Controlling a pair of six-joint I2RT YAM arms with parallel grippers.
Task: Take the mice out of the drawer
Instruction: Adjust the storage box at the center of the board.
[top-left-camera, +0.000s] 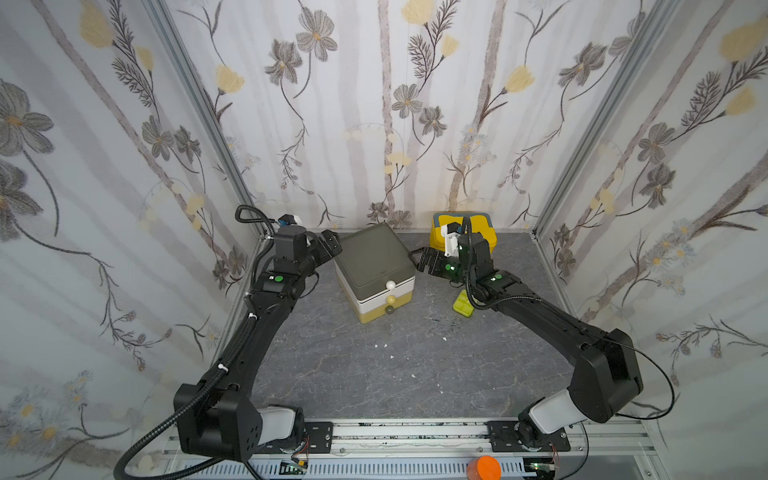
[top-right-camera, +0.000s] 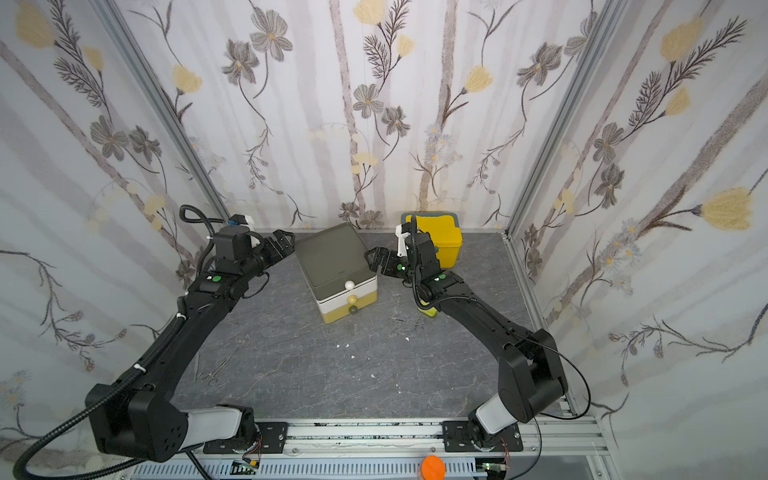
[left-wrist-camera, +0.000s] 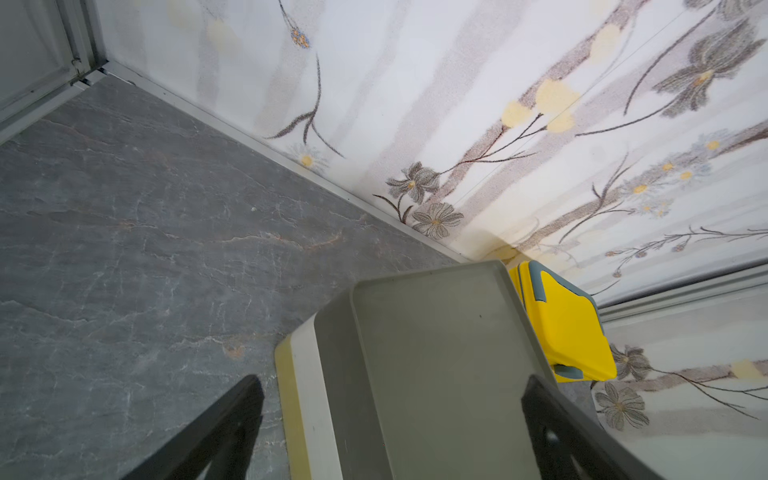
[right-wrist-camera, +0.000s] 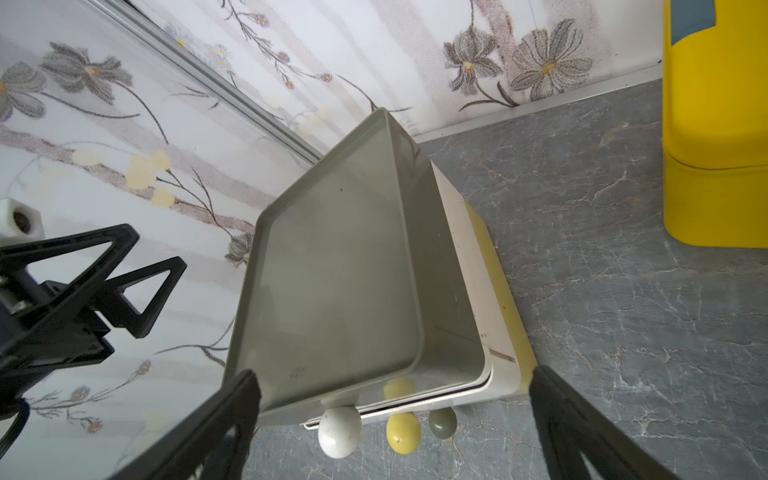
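Left fingers and right fingers are spread wide and empty. They stand at opposite side walls of the drawer unit, probably to steady it on the worktop. Its three drawers are pushed in. The mice are not visible and are presumably inside.

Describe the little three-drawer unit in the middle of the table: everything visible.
The drawer unit is a small boxy chest, plastic by its look, in three stacked tiers: grey-green, white, then yellow. Its fronts carry a white knob, a yellow knob and a grey-green knob. All drawers look pushed in. The top is a shallow empty tray. It stands upright, askew, on the table near the back wall, between the open left gripper and right gripper; no contact shows.
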